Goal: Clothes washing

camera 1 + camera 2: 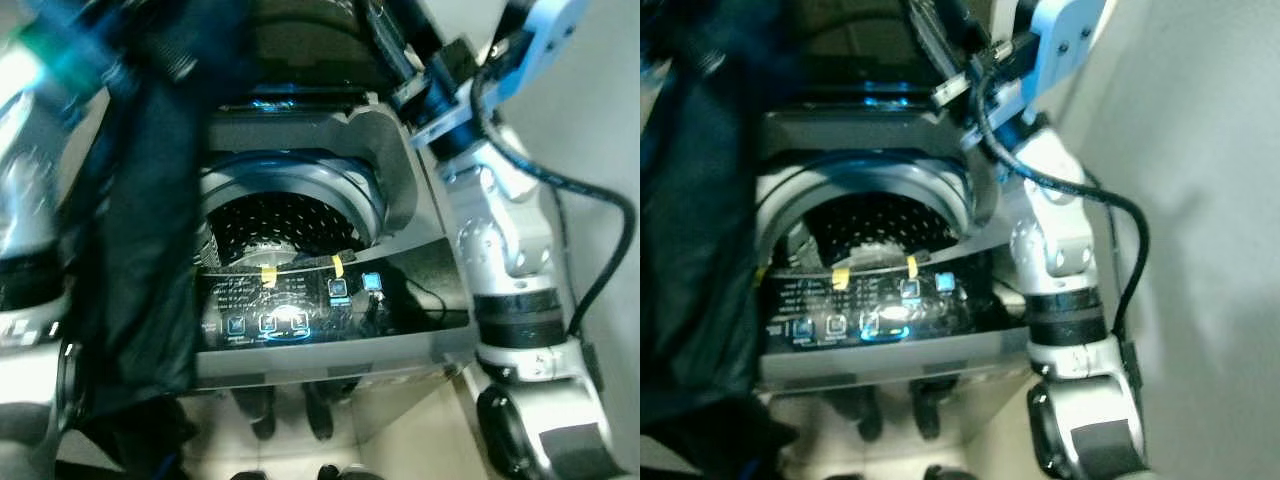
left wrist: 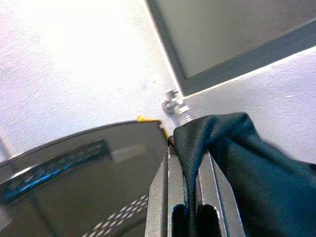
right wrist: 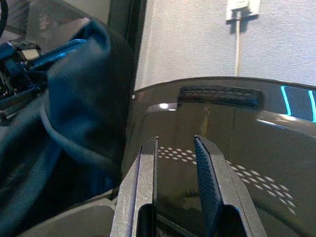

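Left eye view: a dark garment (image 1: 140, 250) hangs down the left side of the frame, from the upper left corner to the bottom edge, draping in front of the left rim of the washing machine (image 1: 320, 355). In the left wrist view the left gripper (image 2: 190, 163) has its two fingers closed narrowly on a fold of that cloth, which bulges over the fingertips and trails off to the lower right of the frame.

The washer is a top loader with its perforated drum (image 1: 280, 225) open in the middle of the frame. The tinted lid (image 3: 227, 128) stands raised at the back. A dark control panel (image 1: 330, 300) runs along the near edge, with lit blue buttons and two small yellow tape strips (image 1: 268, 273).

The right gripper (image 3: 175, 148) is held up near the raised lid; in the right wrist view its fingers stand a narrow gap apart with nothing between them, and the garment shows at the left of that frame. The silver right arm (image 1: 510, 250) rises along the right side of the left eye view, with a black cable looping beside it. A pale wall (image 1: 1210, 200) is behind.
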